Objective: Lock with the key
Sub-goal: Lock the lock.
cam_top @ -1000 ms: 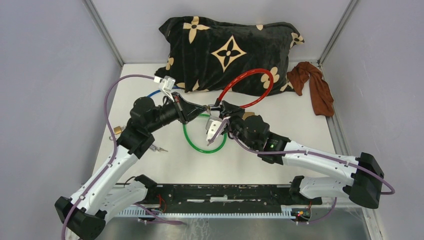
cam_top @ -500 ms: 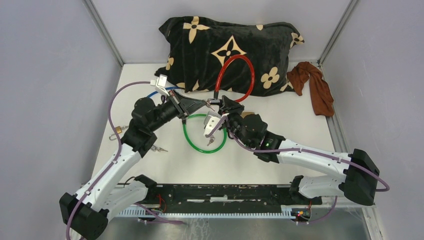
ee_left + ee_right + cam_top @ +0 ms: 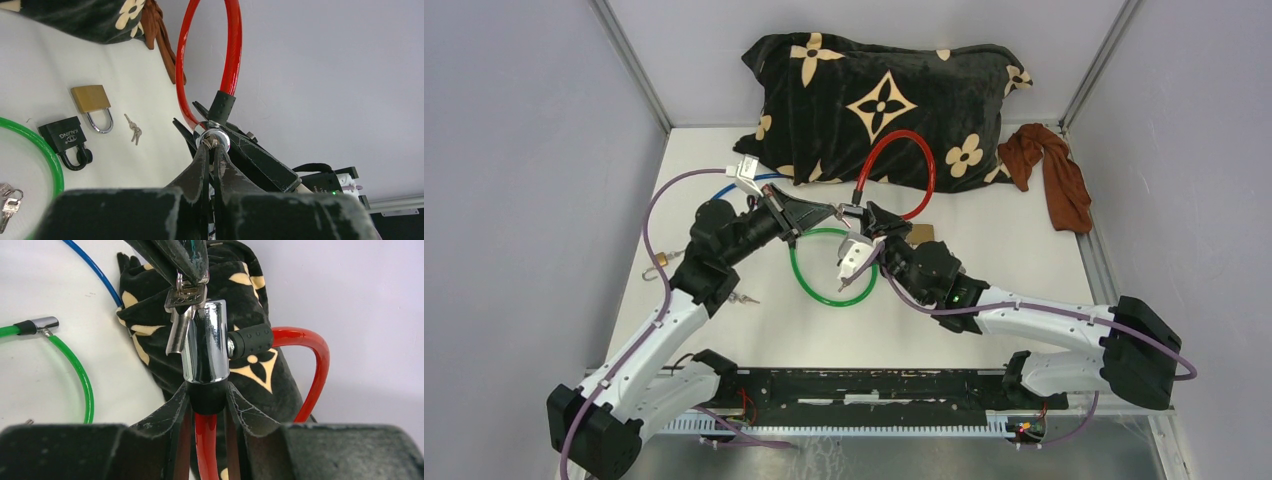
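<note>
Two grippers meeting mid-table, nose to nose. The right gripper (image 3: 206,390) comes in from 4 o'clock in the overhead view and is clamped on the red cable lock (image 3: 902,133), its fingers squeezing the black collar just under the chrome barrel (image 3: 206,342). On my right wrist feed that barrel stands upright, long axis 6 to 12 o'clock, key end at 12. It is a smooth, mirror-bright cylinder with a knurled black rubber plug on its 3 o'clock side. The glossy red cable arcs away toward 1 o'clock over the plush black pillow (image 3: 884,90) with its cream flower print.

The left gripper (image 3: 211,147) reaches in from 9 o'clock, pinched closed on the key (image 3: 185,299) – a flat, stamped metal head right at the barrel's top face, with a second key dangling beside it. How deep the blade sits, I can't tell.

Beyond the barrel on the left wrist feed, a brass padlock (image 3: 90,98) and a black padlock (image 3: 62,135) lie flat beside a green cable (image 3: 45,150).
</note>
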`<state>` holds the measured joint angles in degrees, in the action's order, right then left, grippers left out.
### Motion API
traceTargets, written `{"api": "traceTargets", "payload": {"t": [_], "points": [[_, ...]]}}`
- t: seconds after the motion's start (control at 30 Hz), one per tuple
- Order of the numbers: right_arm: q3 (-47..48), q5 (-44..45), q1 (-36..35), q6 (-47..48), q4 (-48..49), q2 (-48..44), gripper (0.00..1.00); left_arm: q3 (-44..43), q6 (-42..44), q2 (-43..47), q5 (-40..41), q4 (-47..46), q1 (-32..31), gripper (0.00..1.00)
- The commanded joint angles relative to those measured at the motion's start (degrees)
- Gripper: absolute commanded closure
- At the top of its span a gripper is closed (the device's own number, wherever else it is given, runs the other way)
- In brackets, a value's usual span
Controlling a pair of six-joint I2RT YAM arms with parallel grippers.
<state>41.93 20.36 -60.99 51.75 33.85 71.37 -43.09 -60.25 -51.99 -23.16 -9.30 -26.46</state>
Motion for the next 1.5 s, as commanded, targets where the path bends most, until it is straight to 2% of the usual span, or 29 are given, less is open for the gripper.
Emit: {"api": "traceTargets", "payload": {"t": [0.0, 0.1, 0.13, 0.2, 0.27, 0.37, 0.5, 0.57, 0.63, 0.73, 0.83, 0.93, 1.03, 1.13, 1.23, 1.37, 1.47], "points": [[-0.6, -0.5, -0.9, -1.4, 16.1, -1.7, 1.00, -0.4, 1.8, -1.2, -4.1, -1.4, -0.4, 0.98], [-1.1, -0.1, -0.9, -1.1, 18.2, -2.1, 1.00, -0.3, 2.3, -1.4, -4.1, -1.6, -0.4, 0.98], [-1.0, -0.1, -0.9, -0.9, 18.3, -2.2, 1.00, -0.2, 2.3, -1.4, -4.1, -1.6, -0.4, 0.93], [-1.0, 0.2, -0.9, -0.2, 18.4, -2.5, 1.00, -0.2, 2.6, -1.4, -3.8, -1.8, -0.4, 0.69], [-1.4, 0.7, -1.0, 0.7, 18.4, -3.0, 1.00, -0.2, 4.5, -0.9, -3.7, -2.3, -0.3, 0.50], [-2.1, 1.0, -1.0, 2.3, 18.1, -4.0, 1.00, -0.9, 15.8, 1.0, -5.2, -1.4, -0.3, 0.36], [-2.4, 0.5, -0.9, 3.5, 16.1, -5.3, 1.00, -3.8, 36.2, 5.3, -5.4, 7.0, 0.1, 0.24], [-2.1, 0.5, -1.0, 3.7, 15.5, -5.5, 1.00, -4.8, 47.5, 8.5, -7.7, 8.9, 0.1, 0.23], [-1.4, 0.2, -1.0, 4.0, 14.3, -5.4, 1.00, -5.7, 62.8, 11.9, -15.3, 12.6, 0.1, 0.26], [-0.6, -0.5, -0.9, 4.1, 12.6, -5.4, 1.00, -7.4, 95.6, 16.5, -23.4, 23.1, 0.1, 0.32], [0.1, -1.4, -1.0, 3.4, 10.8, -5.6, 1.00, -5.4, 126.8, 19.0, -19.8, 24.2, 0.1, 0.34], [0.8, -1.9, -1.0, 3.1, 9.4, -5.6, 1.00, -0.3, 153.2, 19.1, -18.6, 16.3, 0.0, 0.34], [1.1, -2.3, -1.0, 2.9, 8.5, -5.9, 1.00, 3.9, 167.0, 16.6, -22.2, 1.1, 0.1, 0.34], [1.3, -2.6, -1.0, 2.8, 7.8, -6.3, 1.00, 4.1, 177.8, 13.3, -24.4, -3.7, 0.1, 0.32], [1.9, -3.7, -1.0, 2.1, 6.1, -6.8, 1.00, 4.5, 186.8, 10.3, -25.3, -4.3, 0.1, 0.32], [2.8, -4.2, -1.0, 2.1, 4.0, -7.3, 1.00, 6.0, 189.0, 7.2, -28.6, -12.5, 0.1, 0.37], [3.6, -4.5, -1.1, 2.3, 2.7, -7.4, 1.00, 5.5, 189.4, 5.8, -25.5, -11.9, 0.5, 0.43]]}}
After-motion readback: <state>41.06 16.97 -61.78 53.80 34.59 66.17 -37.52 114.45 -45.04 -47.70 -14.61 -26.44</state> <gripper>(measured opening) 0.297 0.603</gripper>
